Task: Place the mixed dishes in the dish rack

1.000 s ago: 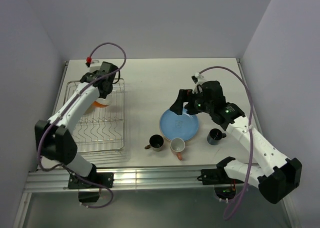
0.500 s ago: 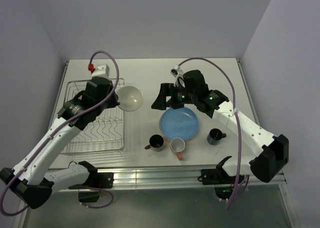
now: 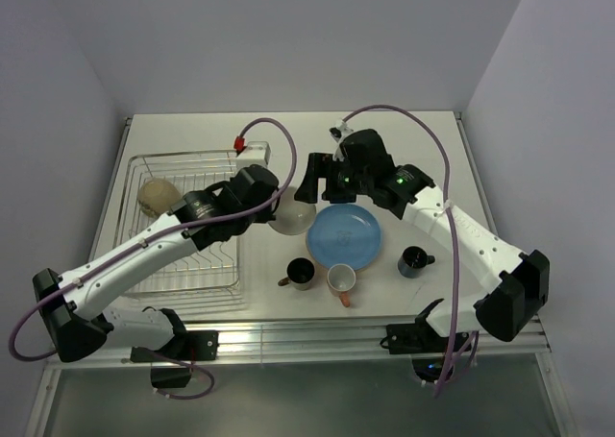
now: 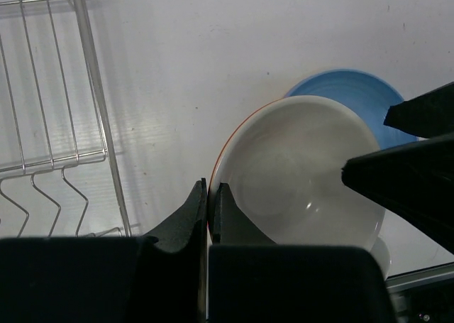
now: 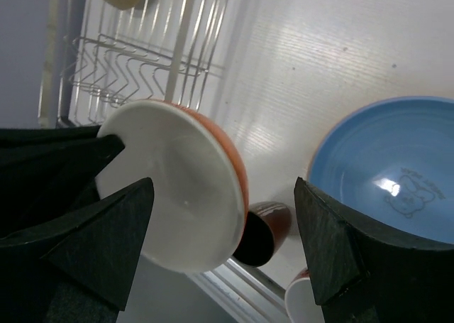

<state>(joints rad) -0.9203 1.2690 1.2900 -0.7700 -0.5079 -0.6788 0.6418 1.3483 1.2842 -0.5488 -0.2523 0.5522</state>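
orange-backed cream bowl, gripped at the rim
my left claw pinches it tight; my right claw gapes wide around it.

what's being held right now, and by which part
The left gripper pinches the cream, orange-outside round bowl by its rim. The right gripper, open close by, grips nothing.
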